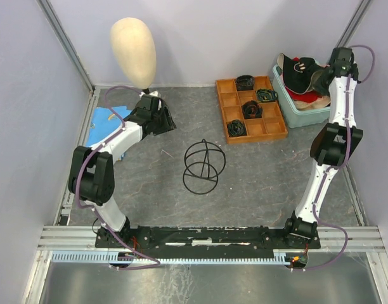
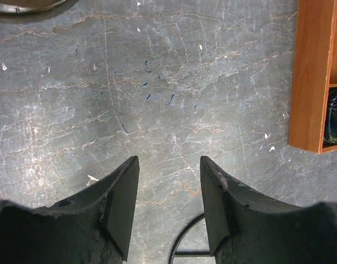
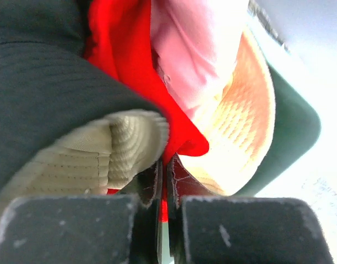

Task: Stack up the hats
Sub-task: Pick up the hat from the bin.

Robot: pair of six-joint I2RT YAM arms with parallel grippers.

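The hats lie piled in the teal tub (image 1: 294, 113) at the back right: a black cap (image 1: 302, 68) on top, red fabric (image 1: 303, 96) and beige beneath. In the right wrist view the black cap (image 3: 42, 93) shows its beige brim underside (image 3: 75, 159), next to a pink hat (image 3: 196, 38) and a pale woven brim (image 3: 245, 126). My right gripper (image 3: 166, 165) is down in the pile, shut on a thin fold of the red fabric (image 3: 124, 55). My left gripper (image 2: 168, 165) hovers open over bare table, holding nothing.
A cream mannequin head (image 1: 134, 41) stands at the back left, with a blue cloth (image 1: 108, 123) near it. A wooden compartment tray (image 1: 250, 107) with black coiled items sits left of the tub. A black wire sphere (image 1: 203, 166) lies mid-table.
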